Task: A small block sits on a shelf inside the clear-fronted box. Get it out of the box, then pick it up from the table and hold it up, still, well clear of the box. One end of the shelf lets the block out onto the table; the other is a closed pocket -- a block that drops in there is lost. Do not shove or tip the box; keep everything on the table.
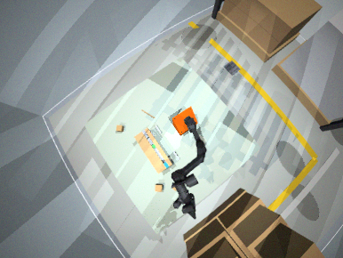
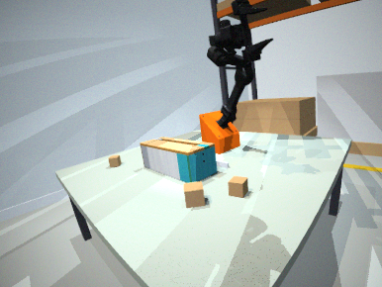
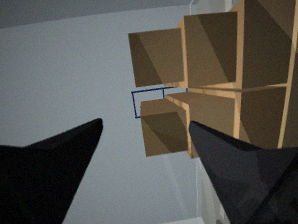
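Observation:
The clear-fronted box (image 1: 154, 151) (image 2: 170, 159) lies in the middle of the table (image 2: 297, 168), with a tan top and a teal end facing the exterior camera. I cannot make out a block on its shelf. Three small tan blocks lie on the table: one to the box's left (image 1: 119, 128) (image 2: 115, 160) and two near its teal end (image 2: 194, 194) (image 2: 238, 186), one of which also shows from above (image 1: 158, 188). My gripper (image 1: 191, 211) (image 2: 262, 47) (image 3: 147, 124) is open and empty. It is raised high above the table, away from the box.
The arm's orange base (image 1: 181, 122) (image 2: 218, 131) stands behind the box. Large cardboard crates (image 1: 249, 227) (image 3: 215, 75) stand beyond the table's edge, more at the back (image 1: 267, 22) (image 2: 277, 115). A thin stick (image 1: 147, 113) lies on the table.

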`<state>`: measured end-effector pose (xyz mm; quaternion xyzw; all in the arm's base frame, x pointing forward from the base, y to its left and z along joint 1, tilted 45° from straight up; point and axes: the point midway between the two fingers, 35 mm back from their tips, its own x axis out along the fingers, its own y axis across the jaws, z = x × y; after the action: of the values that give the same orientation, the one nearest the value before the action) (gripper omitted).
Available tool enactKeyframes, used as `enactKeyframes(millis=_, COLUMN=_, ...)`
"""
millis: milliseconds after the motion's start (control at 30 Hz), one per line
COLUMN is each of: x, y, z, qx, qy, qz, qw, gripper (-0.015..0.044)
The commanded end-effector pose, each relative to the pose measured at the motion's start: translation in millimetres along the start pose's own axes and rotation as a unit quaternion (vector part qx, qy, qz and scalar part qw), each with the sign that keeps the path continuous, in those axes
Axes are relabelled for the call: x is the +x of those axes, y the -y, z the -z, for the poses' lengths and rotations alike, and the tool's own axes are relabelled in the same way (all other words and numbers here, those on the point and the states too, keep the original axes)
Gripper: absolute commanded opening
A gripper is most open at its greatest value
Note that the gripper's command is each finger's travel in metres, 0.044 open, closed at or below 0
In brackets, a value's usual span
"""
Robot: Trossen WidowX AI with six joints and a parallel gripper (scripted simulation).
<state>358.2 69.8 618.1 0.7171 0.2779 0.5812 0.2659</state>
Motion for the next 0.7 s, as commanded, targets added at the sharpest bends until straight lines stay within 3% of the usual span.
enactKeyframes(millis=0, x=-1, y=0, z=-3, qx=0.009, qy=0.004, qz=0.000, qw=1.000, gripper=0.0400)
enactKeyframes(millis=167, x=-29, y=3, z=-73, qx=0.233, qy=0.110, qz=-0.026, qw=0.966, gripper=0.0400)
enactKeyframes(millis=333, x=-75, y=16, z=-145, qx=0.466, qy=0.212, qz=-0.093, qw=0.854, gripper=0.0400)
enactKeyframes(millis=500, x=-136, y=38, z=-206, qx=0.659, qy=0.284, qz=-0.194, qw=0.669, gripper=0.0400)
enactKeyframes(millis=667, x=-207, y=70, z=-250, qx=0.787, qy=0.313, qz=-0.318, qw=0.426, gripper=0.0400)
